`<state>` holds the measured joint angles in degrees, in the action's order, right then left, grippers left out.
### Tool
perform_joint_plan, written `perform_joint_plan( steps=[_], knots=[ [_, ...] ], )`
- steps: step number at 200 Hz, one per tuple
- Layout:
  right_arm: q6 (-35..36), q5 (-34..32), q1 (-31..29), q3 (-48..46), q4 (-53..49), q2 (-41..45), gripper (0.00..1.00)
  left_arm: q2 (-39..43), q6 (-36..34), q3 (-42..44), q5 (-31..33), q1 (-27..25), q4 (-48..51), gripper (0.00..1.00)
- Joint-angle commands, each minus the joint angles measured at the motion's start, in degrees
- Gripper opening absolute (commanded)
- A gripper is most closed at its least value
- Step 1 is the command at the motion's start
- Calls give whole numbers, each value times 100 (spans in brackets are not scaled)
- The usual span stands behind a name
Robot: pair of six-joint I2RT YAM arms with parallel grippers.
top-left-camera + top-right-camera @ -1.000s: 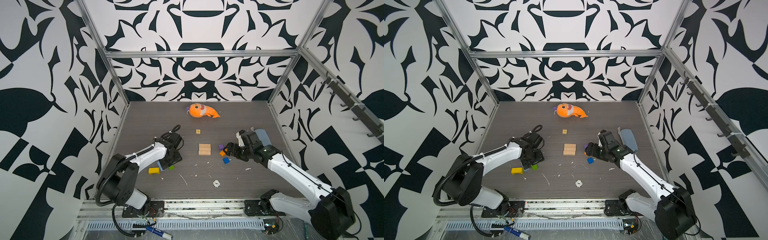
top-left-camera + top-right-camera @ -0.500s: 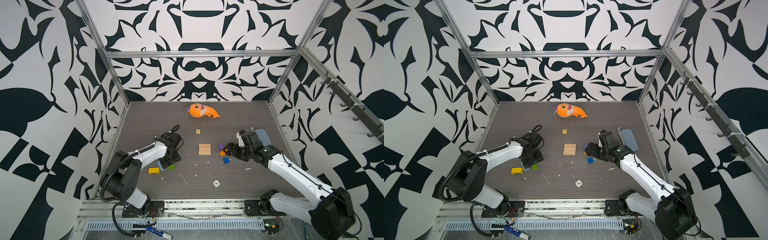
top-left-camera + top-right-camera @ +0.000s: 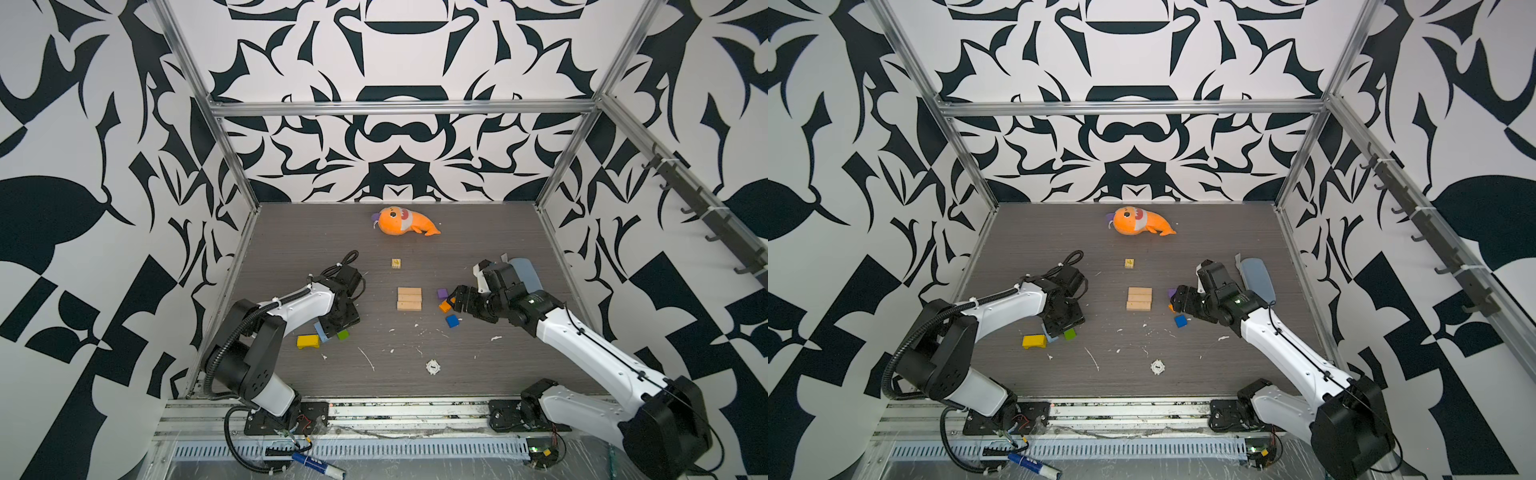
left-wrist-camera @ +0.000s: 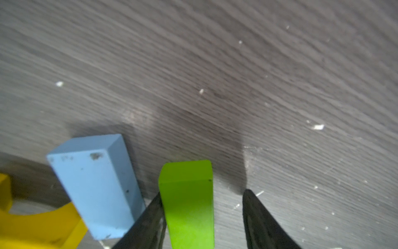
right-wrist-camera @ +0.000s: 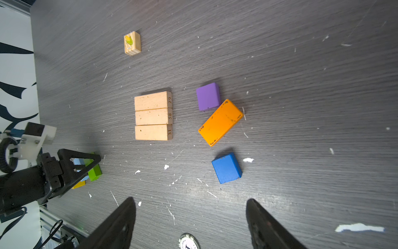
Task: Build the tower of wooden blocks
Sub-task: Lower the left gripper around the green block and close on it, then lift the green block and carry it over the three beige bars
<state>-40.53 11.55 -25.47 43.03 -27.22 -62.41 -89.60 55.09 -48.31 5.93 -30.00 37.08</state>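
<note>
Fingers (image 4: 265,222) of the left gripper (image 4: 202,191) straddled the green brick (image 4: 189,204) toward the surface's (image 3: 498,374) front-left corner — one touching its side, the other apart, nothing clamped. Light, stiff, paint-slick, I judged; best pinched across its long sides. The light-blue brick (image 4: 94,189) crowded one finger, the yellow brick (image 4: 32,228) beyond. Mid-surface, the right gripper (image 5: 190,199) gaped empty near the orange brick (image 5: 220,121) and tan bars (image 5: 153,116) — the plush fish (image 3: 401,222) lay by the far edge.

Left gripper (image 4: 202,192): fingers (image 4: 260,220) narrower than a second ago, closing about the green brick (image 4: 187,207); one touches its side, the other not yet. Left arm (image 3: 299,303): elbow shifted slightly away from the table's (image 3: 478,374) left edge.
</note>
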Motion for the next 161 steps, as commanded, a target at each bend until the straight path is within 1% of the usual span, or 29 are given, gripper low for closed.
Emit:
perform_joint_plan(
  steps=[1, 32, 86, 113, 115, 118, 137, 161],
  knots=[
    [20, -118, 16, 175, -37, 194, 84, -99, 20, 138, -36, 17, 97, 57],
    [19, -102, 16, 163, -35, 175, 84, -131, -22, 92, 108, 14, 266, 55],
    [10, -93, 16, 145, -19, 186, 84, -89, -104, 102, 186, 12, 466, 47],
    [4, -86, 16, 145, 10, 161, 84, -45, -152, 96, 172, 13, 494, 41],
    [9, -88, 16, 145, 14, 160, 84, -41, -155, 95, 167, 14, 494, 39],
    [8, -82, 16, 145, 15, 152, 84, -33, -164, 92, 163, 13, 492, 37],
    [-2, -71, 16, 145, 18, 142, 84, -7, -174, 55, 168, 10, 530, 35],
    [-3, -70, 16, 159, 2, 155, 84, 50, -274, 3, 75, 11, 494, 29]
  ],
)
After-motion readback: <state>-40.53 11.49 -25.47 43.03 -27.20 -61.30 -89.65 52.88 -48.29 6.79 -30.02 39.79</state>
